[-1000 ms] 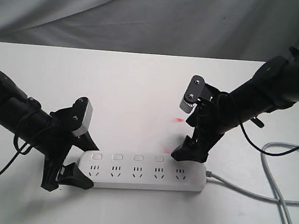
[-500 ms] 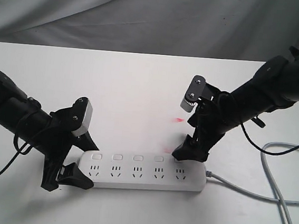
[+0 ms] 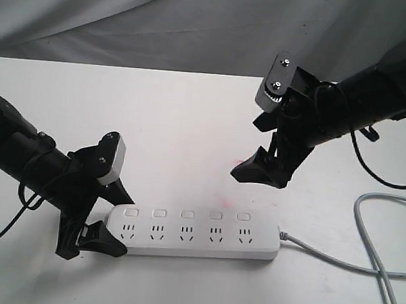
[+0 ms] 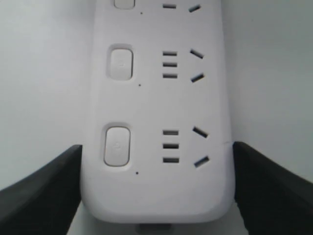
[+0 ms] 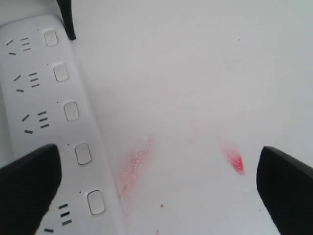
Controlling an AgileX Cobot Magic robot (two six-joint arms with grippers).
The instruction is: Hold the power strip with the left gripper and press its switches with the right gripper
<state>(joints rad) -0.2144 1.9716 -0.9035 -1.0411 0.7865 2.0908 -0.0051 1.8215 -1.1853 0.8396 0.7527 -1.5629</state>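
Note:
The white power strip (image 3: 195,232) lies flat near the table's front, its five square switches (image 3: 188,214) in a row along its far edge. My left gripper (image 3: 113,222) is shut on the strip's left end, one black finger on each long side; the left wrist view shows the strip (image 4: 156,107) filling the gap between the fingers (image 4: 44,186). My right gripper (image 3: 258,173) hangs open in the air, up and behind the strip's right end, touching nothing. In the right wrist view the strip (image 5: 39,112) and its switches (image 5: 71,111) lie off to one side of the open gripper (image 5: 159,193).
The grey cord (image 3: 350,265) runs from the strip's right end and loops (image 3: 392,206) at the table's right edge. Faint red marks (image 3: 239,163) stain the white table behind the strip. A grey cloth (image 3: 201,22) hangs behind the table.
The right gripper has lifted off the rightmost switch and moved up and back from the strip. The left gripper and the strip have not moved.

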